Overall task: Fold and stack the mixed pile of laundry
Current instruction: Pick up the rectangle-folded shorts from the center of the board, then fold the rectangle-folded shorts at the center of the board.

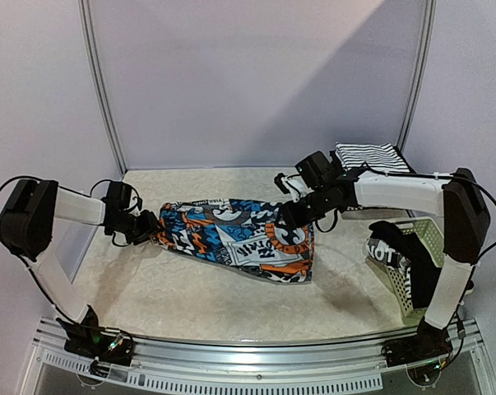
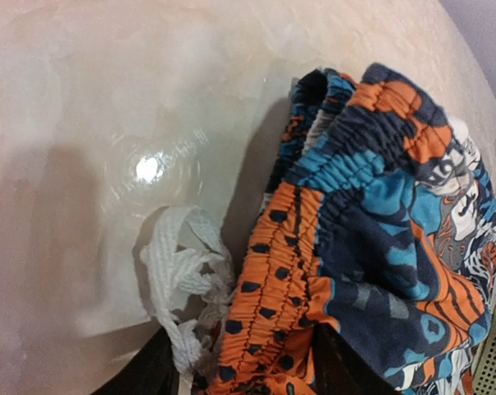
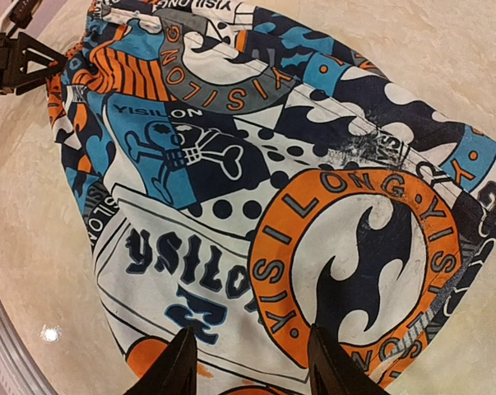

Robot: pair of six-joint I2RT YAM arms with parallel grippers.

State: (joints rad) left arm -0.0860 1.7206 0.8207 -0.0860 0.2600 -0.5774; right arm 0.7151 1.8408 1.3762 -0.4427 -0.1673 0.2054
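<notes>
The graphic print shorts (image 1: 239, 239), orange, blue, white and black, lie spread across the middle of the table. My left gripper (image 1: 145, 226) is closing on their orange elastic waistband (image 2: 272, 304) at the left end. A white drawstring (image 2: 182, 280) hangs beside the waistband. My right gripper (image 1: 301, 212) is open over the right end of the shorts (image 3: 256, 206), with its fingertips (image 3: 178, 366) apart above the printed cloth and nothing between them. The white garment with thin black stripes (image 1: 371, 156) lies at the back right, partly behind the right arm.
A pale green lattice basket (image 1: 424, 239) stands at the right edge with a black garment with white print (image 1: 391, 251) draped over its side. Purple walls with metal posts close in the back. A metal rail runs along the near edge.
</notes>
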